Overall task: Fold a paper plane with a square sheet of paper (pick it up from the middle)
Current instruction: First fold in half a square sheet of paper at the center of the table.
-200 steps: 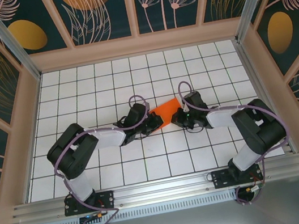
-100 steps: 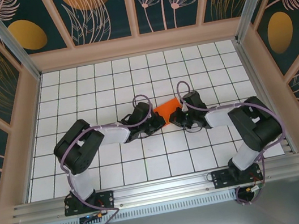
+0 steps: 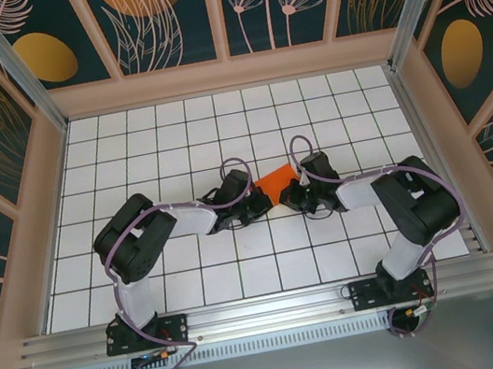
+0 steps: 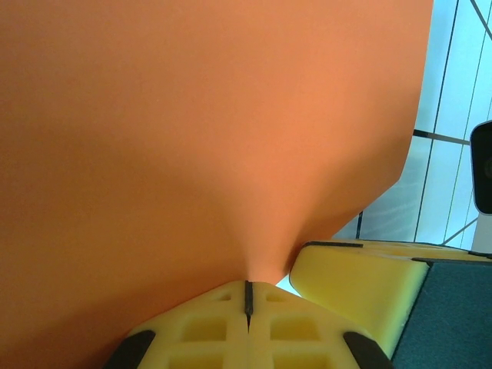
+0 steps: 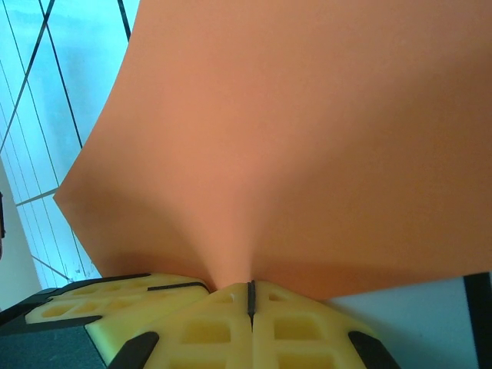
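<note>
The square sheet of paper [image 3: 276,181] is bright orange and hangs bowed between the two grippers at mid-table. My left gripper [image 3: 265,197] is shut on its near edge. In the left wrist view the yellow fingertips [image 4: 231,323] meet, and the sheet [image 4: 192,131] puckers where the gripper [image 4: 247,298] pinches it. My right gripper [image 3: 293,194] is shut on the same edge. There the sheet [image 5: 307,131] fans up from the pinch of the gripper [image 5: 250,296]. Each wrist view has the other gripper's yellow finger close beside the pinch. The paper plane is out of view.
A white gridded tabletop [image 3: 174,149] lies under the arms, walled by beige frames with dark floral panels [image 3: 35,220]. A metal rail [image 3: 267,309] runs along the near edge by the arm bases. Both forearms reach inward, nearly touching at the centre.
Both grippers have closed in toward each other. The orange sheet between them looks narrower from above and bows more.
</note>
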